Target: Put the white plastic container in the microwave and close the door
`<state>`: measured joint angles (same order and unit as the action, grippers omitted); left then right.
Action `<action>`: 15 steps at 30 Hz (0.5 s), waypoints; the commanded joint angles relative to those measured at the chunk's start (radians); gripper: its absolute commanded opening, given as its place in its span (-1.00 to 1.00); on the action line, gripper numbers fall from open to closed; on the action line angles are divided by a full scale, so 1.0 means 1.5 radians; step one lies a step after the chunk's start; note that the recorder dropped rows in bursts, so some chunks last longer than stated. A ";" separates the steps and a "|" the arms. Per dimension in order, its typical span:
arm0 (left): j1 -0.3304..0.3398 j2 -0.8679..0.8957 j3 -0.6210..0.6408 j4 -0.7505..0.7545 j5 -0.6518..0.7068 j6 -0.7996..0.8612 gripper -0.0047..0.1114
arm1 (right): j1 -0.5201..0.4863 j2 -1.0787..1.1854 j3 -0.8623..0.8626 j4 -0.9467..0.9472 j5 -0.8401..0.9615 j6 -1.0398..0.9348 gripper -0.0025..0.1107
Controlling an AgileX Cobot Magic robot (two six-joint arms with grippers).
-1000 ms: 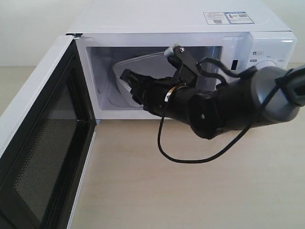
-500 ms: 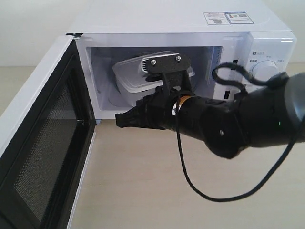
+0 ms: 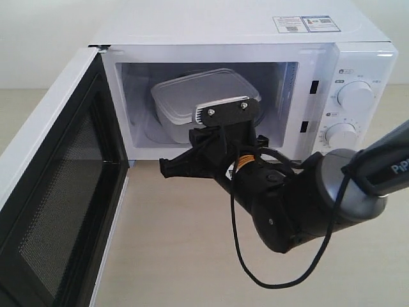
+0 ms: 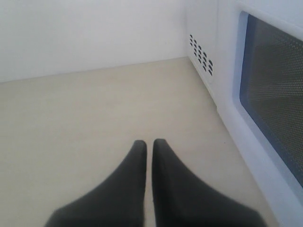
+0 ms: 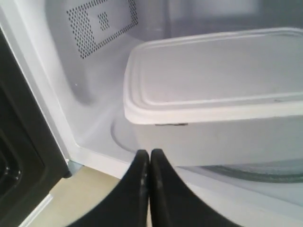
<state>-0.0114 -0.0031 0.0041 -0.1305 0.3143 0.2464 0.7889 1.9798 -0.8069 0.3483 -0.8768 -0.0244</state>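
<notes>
The white plastic container (image 3: 204,96) sits inside the open microwave (image 3: 243,32) on the glass turntable, lid on and upright. My right gripper (image 3: 165,168) is outside the cavity, just in front of its lower edge, shut with nothing in it. In the right wrist view the container (image 5: 213,80) lies just beyond the shut right gripper (image 5: 149,154), apart from it. The door (image 3: 57,192) stands wide open at the left, its mesh-lined inner face showing. My left gripper (image 4: 148,144) is shut and empty over the tabletop beside the door's outer window (image 4: 274,104); it is out of the exterior view.
The right arm's black cable (image 3: 239,256) loops down over the beige tabletop (image 3: 179,256) in front of the microwave. Two dials (image 3: 354,96) are on the microwave's right panel. Vent holes (image 4: 201,52) show on the microwave's side wall.
My right gripper has pulled back out of the cavity toward the front and down, leaving the container resting inside. The door has not moved.
</notes>
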 commanded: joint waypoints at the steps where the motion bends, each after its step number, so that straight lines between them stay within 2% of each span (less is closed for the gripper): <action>1: 0.001 0.002 -0.003 -0.005 -0.005 0.001 -0.84 | -0.001 0.017 -0.002 0.006 -0.040 -0.007 -0.96; 10: 0.001 0.002 -0.003 -0.005 -0.005 0.001 -0.84 | -0.007 0.059 -0.084 0.045 -0.012 -0.013 -0.96; 15: 0.001 0.002 -0.003 -0.005 -0.005 0.001 -0.84 | -0.035 0.081 -0.141 0.055 0.067 -0.003 -0.96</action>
<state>-0.0114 -0.0031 0.0041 -0.1305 0.3143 0.2464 0.7640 2.0846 -0.9850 0.4173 -0.8270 -0.0296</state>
